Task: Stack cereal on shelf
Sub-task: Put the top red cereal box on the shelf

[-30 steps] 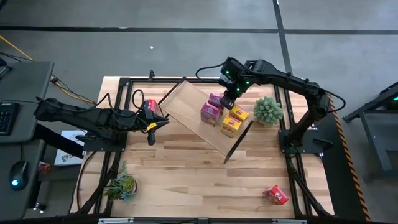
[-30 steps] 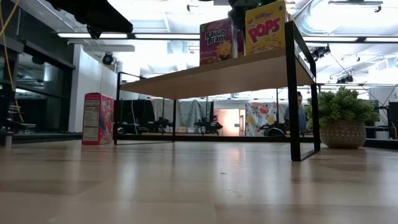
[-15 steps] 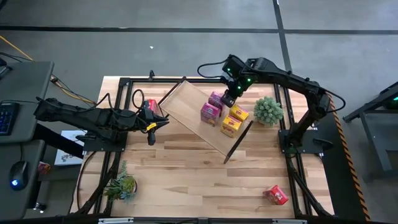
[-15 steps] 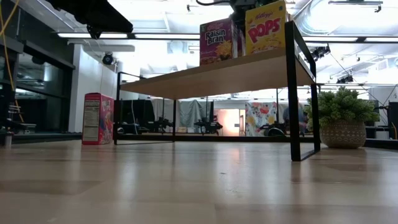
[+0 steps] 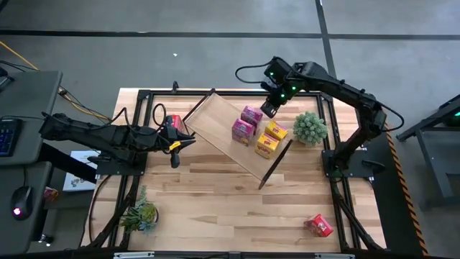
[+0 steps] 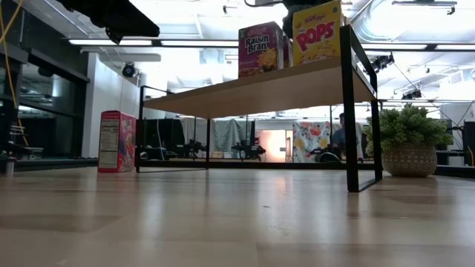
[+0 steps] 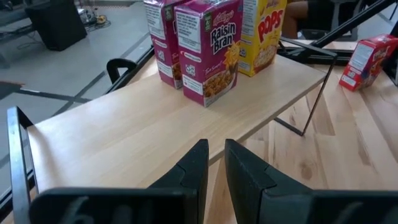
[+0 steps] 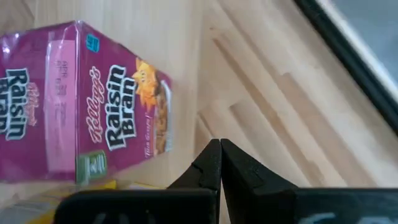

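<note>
The shelf (image 5: 230, 133) stands slantwise on the table on its dark end frames. Two magenta cereal boxes (image 5: 251, 115) (image 5: 243, 131) and two yellow ones (image 5: 276, 131) (image 5: 266, 146) stand upright on its board. My right gripper (image 5: 267, 108) is shut and empty, just beyond the far magenta box (image 8: 81, 106). My left gripper (image 5: 185, 140) waits off the shelf's left end, its fingers (image 7: 200, 163) a narrow gap apart, holding nothing. One red box (image 5: 175, 122) stands on the table beside it. Another red box (image 5: 318, 225) lies near the front right.
A potted plant (image 5: 310, 128) stands right of the shelf, close to my right arm. Another plant (image 5: 140, 214) sits at the front left. A black frame (image 5: 237, 92) runs around the tabletop. Bare wood lies between the shelf and the near edge.
My right gripper has drawn back from the far magenta box toward the table's far right corner. The boxes on the shelf have stayed where they were.
</note>
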`<state>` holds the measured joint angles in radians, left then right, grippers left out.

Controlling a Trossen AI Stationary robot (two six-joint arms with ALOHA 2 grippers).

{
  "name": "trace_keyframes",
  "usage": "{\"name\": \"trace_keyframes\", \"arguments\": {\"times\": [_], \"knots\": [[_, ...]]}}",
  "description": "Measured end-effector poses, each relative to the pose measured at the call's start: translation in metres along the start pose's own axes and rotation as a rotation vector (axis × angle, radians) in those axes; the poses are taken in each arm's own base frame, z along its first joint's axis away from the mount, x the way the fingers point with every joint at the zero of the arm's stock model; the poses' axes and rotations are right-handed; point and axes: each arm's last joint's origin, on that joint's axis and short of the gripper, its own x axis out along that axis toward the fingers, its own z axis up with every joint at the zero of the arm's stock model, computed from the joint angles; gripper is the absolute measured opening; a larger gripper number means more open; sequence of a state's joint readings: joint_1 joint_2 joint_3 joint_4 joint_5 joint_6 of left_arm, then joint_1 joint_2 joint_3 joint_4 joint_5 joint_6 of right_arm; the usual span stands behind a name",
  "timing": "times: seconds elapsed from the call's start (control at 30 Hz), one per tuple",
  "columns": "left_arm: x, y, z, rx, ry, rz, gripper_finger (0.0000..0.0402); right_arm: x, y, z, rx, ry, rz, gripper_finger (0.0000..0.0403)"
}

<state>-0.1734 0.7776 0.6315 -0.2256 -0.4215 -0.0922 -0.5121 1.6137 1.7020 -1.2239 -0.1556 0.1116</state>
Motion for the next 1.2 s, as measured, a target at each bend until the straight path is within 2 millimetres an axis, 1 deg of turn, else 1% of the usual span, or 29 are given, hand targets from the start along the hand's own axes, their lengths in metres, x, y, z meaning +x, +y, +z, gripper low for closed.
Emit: {"name": "trace_keyframes", "arguments": {"times": [0.17, 0.3, 0.4, 0.53, 0.6, 0.67, 0.8, 0.9, 0.97, 1.07, 1.2], "knots": [[0.000, 0.000, 0.002, -0.006, -0.015, 0.001, 0.0047, -0.028, -0.001, -0.009, -0.012, -0.090, -0.077, 0.0000], [-0.001, 0.002, 0.003, 0.007, -0.018, 0.072, 0.0056, -0.054, 0.003, -0.018, -0.008, -0.193, -0.110, 0.0000], [-0.006, 0.006, 0.012, 0.042, -0.008, 0.147, 0.0082, -0.070, 0.009, -0.026, 0.003, -0.260, -0.130, 0.0000], [-0.016, 0.015, 0.024, 0.037, 0.044, 0.269, 0.0139, -0.084, 0.016, -0.035, -0.014, -0.304, -0.140, 0.0000], [-0.021, 0.020, 0.027, 0.014, 0.074, 0.331, 0.0174, -0.088, 0.019, -0.038, -0.022, -0.319, -0.150, 0.0000], [-0.023, 0.025, 0.025, -0.019, 0.110, 0.389, 0.0209, -0.090, 0.021, -0.039, -0.029, -0.324, -0.152, 0.0000], [-0.027, 0.035, 0.012, -0.079, 0.219, 0.486, 0.0272, -0.088, 0.022, -0.039, -0.043, -0.320, -0.156, 0.0000], [-0.030, 0.044, 0.004, -0.180, 0.274, 0.577, 0.0306, -0.087, 0.022, -0.038, -0.059, -0.316, -0.158, 0.0000], [-0.031, 0.049, 0.001, -0.267, 0.263, 0.648, 0.0319, -0.087, 0.022, -0.038, -0.059, -0.320, -0.158, 0.0000], [-0.029, 0.053, -0.006, -0.346, 0.250, 0.722, 0.0326, -0.088, 0.022, -0.038, -0.059, -0.325, -0.157, 0.0000], [-0.022, 0.054, -0.029, -0.419, 0.273, 0.776, 0.0324, -0.088, 0.022, -0.038, -0.060, -0.325, -0.157, 0.0000]]}}
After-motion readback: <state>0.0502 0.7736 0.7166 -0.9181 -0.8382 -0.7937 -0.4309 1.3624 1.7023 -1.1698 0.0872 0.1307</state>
